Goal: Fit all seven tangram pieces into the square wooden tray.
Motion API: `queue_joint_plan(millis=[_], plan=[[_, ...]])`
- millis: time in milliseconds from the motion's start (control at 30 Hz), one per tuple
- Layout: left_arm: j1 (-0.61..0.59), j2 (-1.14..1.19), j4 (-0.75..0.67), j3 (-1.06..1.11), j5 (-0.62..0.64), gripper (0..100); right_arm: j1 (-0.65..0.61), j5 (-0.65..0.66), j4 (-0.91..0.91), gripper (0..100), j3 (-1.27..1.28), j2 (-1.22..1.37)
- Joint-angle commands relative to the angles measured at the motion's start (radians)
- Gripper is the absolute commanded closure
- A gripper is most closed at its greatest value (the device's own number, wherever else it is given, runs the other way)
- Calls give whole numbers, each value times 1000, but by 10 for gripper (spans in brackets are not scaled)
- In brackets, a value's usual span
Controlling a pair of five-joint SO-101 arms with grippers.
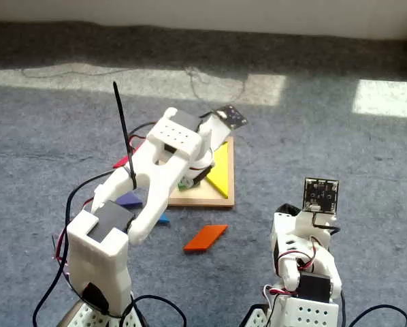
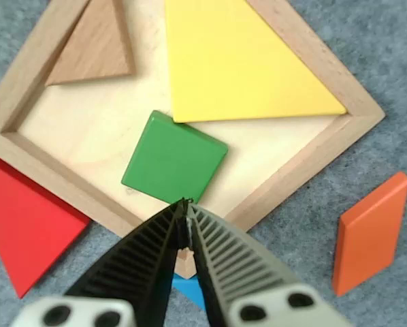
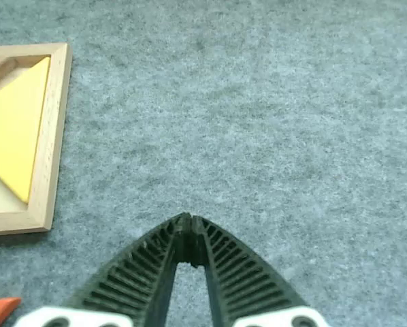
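The square wooden tray (image 2: 312,160) (image 1: 210,199) (image 3: 54,136) holds a large yellow triangle (image 2: 237,61) (image 1: 220,170) (image 3: 13,122), a plain wooden triangle (image 2: 94,48) and a green square (image 2: 174,158) lying loose and turned in the middle. My left gripper (image 2: 184,204) is shut with nothing in it, its tips over the tray's floor right at the green square's edge. Outside the tray lie a red triangle (image 2: 23,228) (image 1: 122,162), an orange parallelogram (image 2: 369,231) (image 1: 205,237), a blue piece (image 2: 190,289) (image 1: 163,219) and a purple piece (image 1: 129,199). My right gripper (image 3: 190,221) is shut over bare carpet, well away from the tray.
Everything rests on grey carpet (image 1: 326,129). The left arm (image 1: 156,177) reaches over the tray's near left side and hides part of it. The right arm (image 1: 305,252) stands folded at the lower right. Black cables (image 1: 122,122) trail around the left arm.
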Motion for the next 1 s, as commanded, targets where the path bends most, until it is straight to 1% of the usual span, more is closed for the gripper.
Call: queue_joint_plan(millis=[0, 100, 200, 333, 467, 767, 900, 967], plan=[[19, -54, -121, 77, -3, 993, 10, 9, 4, 991, 145, 10], [5, -54, -218, 136, -3, 993, 10, 9, 4, 991, 145, 10], [-42, -54, -292, 162, -3, 993, 10, 9, 4, 991, 145, 10], [-117, -53, -336, 160, -3, 993, 10, 9, 4, 991, 145, 10], [-124, -53, -350, 162, -3, 993, 10, 9, 4, 991, 145, 10], [4, -91, -338, 142, -3, 993, 10, 9, 4, 991, 145, 10], [-4, -173, -302, 136, -3, 993, 10, 9, 4, 991, 145, 10], [-35, -219, -296, 136, -3, 993, 10, 9, 4, 991, 145, 10]])
